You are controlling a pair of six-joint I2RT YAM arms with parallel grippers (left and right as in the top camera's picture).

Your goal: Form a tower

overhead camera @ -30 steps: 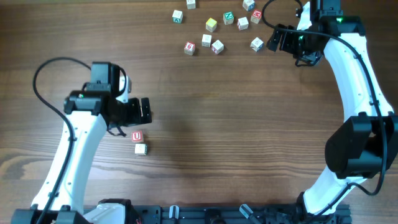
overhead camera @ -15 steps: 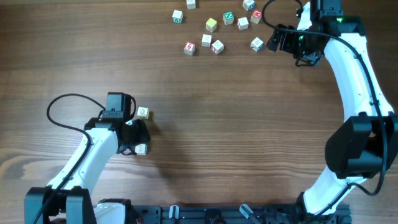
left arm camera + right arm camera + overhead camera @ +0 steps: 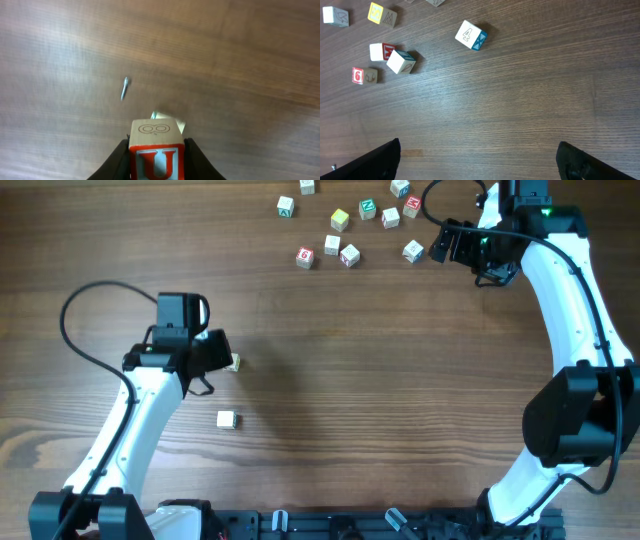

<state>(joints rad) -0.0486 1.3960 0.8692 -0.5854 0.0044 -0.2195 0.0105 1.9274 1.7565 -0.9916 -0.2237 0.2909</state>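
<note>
Desk (image 3: 330, 380): plain wood, flat, nothing in the way of building. Tower: none is standing; no stack shows in any view. Its parts are small wooden letter blocks, judged light, rigid and hard-edged, with smooth printed faces that may slide under a loose grip. The best hold is across two opposite side faces at mid height, leaving the top and bottom free for seating. A finished tower would be narrow and easily toppled, so each block should be set down square and let go without sideways drag. Left arm (image 3: 130, 420): reaches forward from the near edge, elbow bent, wrist over the left-centre of the desk. Right arm (image 3: 580, 310): stretched to the far right corner, wrist turned toward the scattered blocks (image 3: 349, 254). Left hand (image 3: 157, 161): clenched on the U block (image 3: 155, 132), one finger on each side face, red letter toward the wrist camera, the block lifted off the desk. Right hand (image 3: 441, 244): released, fingers wide, nothing between them, beside the scatter. Lone pale block (image 3: 226, 419): on the desk, nearer the robot than the left hand and clear of it; the likely base is another block, right beside the left hand.
</note>
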